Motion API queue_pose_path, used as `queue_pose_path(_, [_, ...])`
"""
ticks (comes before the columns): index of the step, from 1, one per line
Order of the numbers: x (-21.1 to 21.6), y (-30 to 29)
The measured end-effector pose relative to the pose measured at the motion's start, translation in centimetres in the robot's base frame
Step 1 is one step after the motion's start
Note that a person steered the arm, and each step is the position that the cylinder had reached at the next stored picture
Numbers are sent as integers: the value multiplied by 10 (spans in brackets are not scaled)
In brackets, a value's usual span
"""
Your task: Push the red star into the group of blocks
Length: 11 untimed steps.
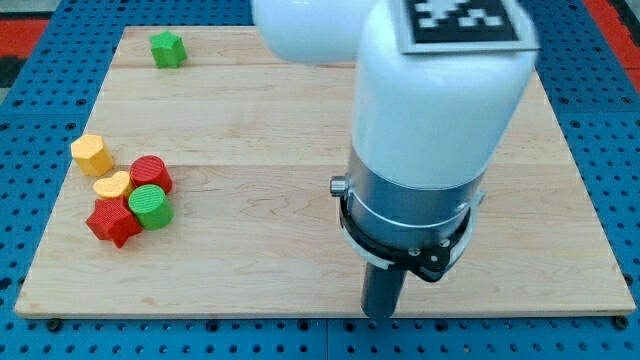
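The red star (pixel 112 222) lies near the board's left edge, at the view's lower left. It touches the green cylinder (pixel 151 206) on its right and a yellow heart (pixel 112 185) above it. A red cylinder (pixel 152 174) sits just above the green one. A second yellow block (pixel 90 153) lies a little up and left of this cluster. My tip (pixel 381 312) rests on the board near its bottom edge, far to the right of the red star, touching no block.
A green star-like block (pixel 168 48) lies alone near the board's top left corner. The arm's white body (pixel 440 110) covers the upper middle and right of the wooden board (pixel 250 120). A blue pegboard (pixel 30 150) surrounds the board.
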State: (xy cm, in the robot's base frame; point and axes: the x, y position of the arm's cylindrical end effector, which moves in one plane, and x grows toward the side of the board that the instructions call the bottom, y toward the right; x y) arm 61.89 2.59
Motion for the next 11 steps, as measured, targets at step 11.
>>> queue_pose_path(11, [-145, -244])
